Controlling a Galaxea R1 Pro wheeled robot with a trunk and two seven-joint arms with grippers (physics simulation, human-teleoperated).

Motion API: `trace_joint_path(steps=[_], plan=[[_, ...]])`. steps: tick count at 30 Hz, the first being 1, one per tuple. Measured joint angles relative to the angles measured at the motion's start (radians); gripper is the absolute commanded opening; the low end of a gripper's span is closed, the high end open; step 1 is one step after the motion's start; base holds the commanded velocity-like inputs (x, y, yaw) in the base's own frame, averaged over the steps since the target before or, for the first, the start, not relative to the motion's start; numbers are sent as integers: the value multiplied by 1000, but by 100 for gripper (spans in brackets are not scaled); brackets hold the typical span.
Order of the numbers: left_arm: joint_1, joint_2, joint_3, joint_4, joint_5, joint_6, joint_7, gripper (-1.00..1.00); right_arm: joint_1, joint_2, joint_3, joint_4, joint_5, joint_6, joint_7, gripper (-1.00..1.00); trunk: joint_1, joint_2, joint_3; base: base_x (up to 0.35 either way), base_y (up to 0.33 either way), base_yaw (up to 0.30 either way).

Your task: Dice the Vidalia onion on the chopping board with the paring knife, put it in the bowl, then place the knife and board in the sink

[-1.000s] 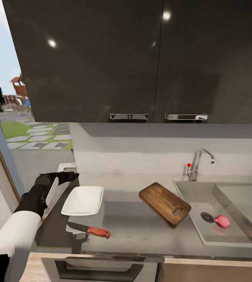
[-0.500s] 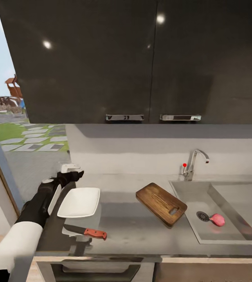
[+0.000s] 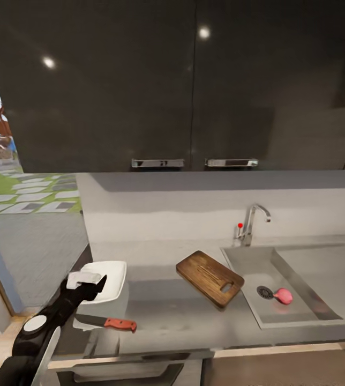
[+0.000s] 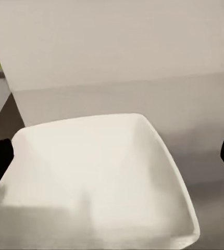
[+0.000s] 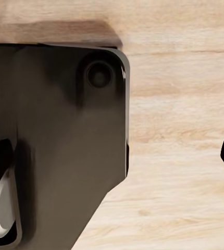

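The pinkish Vidalia onion (image 3: 283,295) lies in the grey sink (image 3: 301,268) beside the round drain. The brown chopping board (image 3: 210,271) rests at an angle on the countertop (image 3: 172,311), just left of the sink. The paring knife (image 3: 108,323) with its reddish handle lies near the counter's front edge. Behind the knife sits the empty white bowl (image 3: 111,272) (image 4: 91,198). My left gripper (image 3: 89,283) (image 4: 112,161) hovers open over the bowl's near left side, holding nothing. My right gripper (image 5: 112,156) is open and empty, pointing down at the robot's dark base and the wood floor.
A chrome faucet (image 3: 252,221) with a red-tipped lever stands behind the sink. Dark wall cabinets (image 3: 194,86) hang above the counter. A glass opening to a garden (image 3: 12,193) is at the left. A dark handle (image 3: 135,372) runs below the counter's front edge.
The camera has shifted, so the whole scene sits further left in the picture. My left arm has dropped and drawn back from beyond the bowl's far left corner to its near left side.
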Motion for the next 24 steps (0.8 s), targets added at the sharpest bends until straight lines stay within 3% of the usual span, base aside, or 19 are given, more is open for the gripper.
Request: trace_joint_path(steps=[3, 6, 10, 14, 19, 24], plan=[[60, 0, 0, -20, 0, -33, 0, 100, 0, 0, 0, 0, 0, -1, 0, 100, 0, 0, 3, 0, 0, -211], [145, 0, 0, -33, 1, -117, -1, 100, 0, 0, -1, 0, 0, 0, 0, 100, 0, 0, 5, 0, 0, -250], [192, 0, 1, -37, 1, -149, -8, 100, 0, 0, -1, 0, 0, 0, 0, 100, 0, 0, 9, 0, 0, -263], [278, 0, 5, -37, 1, -228, -56, 100, 0, 0, 0, 0, 0, -1, 0, 100, 0, 0, 12, 0, 0, -270], [350, 0, 78, -35, 2, -303, -108, 100, 0, 0, 0, 0, 0, -1, 0, 100, 0, 0, 16, 0, 0, -276], [382, -2, 116, -13, 5, -317, -204, 100, 0, -1, 1, 0, 0, 0, 0, 100, 0, 0, 19, 0, 0, -268]])
